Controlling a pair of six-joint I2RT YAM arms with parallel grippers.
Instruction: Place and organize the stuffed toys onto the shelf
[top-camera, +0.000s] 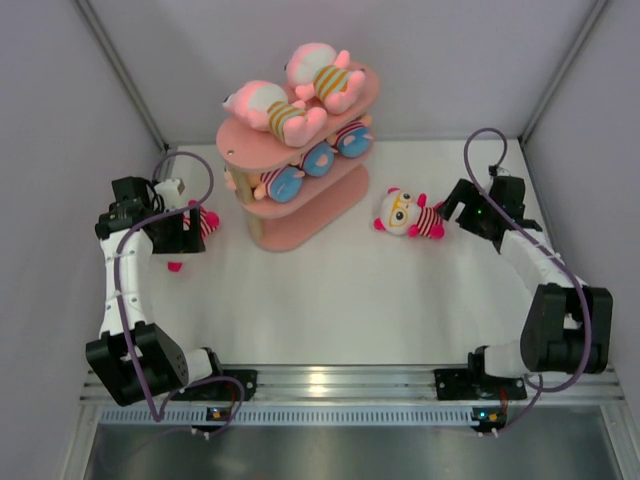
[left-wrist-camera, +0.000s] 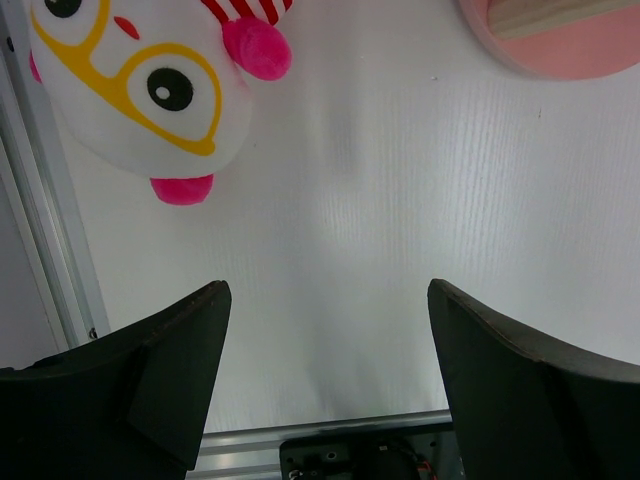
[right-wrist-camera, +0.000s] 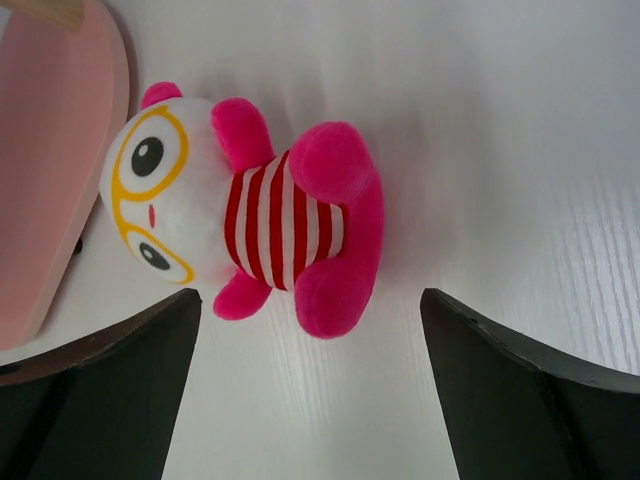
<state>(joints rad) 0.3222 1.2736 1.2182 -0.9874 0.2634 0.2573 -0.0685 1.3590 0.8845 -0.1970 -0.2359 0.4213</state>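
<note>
The pink three-tier shelf (top-camera: 325, 215) stands at the back middle of the table. Two pink-headed stuffed toys (top-camera: 270, 108) with yellow-pink stripes lie on its top board. Toys with round blue bottoms (top-camera: 300, 172) sit on the middle board. A white-headed toy with red-white stripes (top-camera: 408, 213) lies on the table right of the shelf. My right gripper (top-camera: 455, 203) is open just beside it, and in the right wrist view the toy (right-wrist-camera: 250, 225) lies just ahead of the open gripper (right-wrist-camera: 310, 297). A second white toy (top-camera: 204, 220) lies left of the shelf, partly hidden by my open left gripper (top-camera: 172, 235). Its head (left-wrist-camera: 130, 90) is ahead-left of the left gripper (left-wrist-camera: 325, 290).
Grey walls close in the table on the left, back and right. A metal rail (top-camera: 330, 382) runs along the near edge by the arm bases. The shelf's bottom board shows in the left wrist view (left-wrist-camera: 570, 50) and in the right wrist view (right-wrist-camera: 50, 160).
</note>
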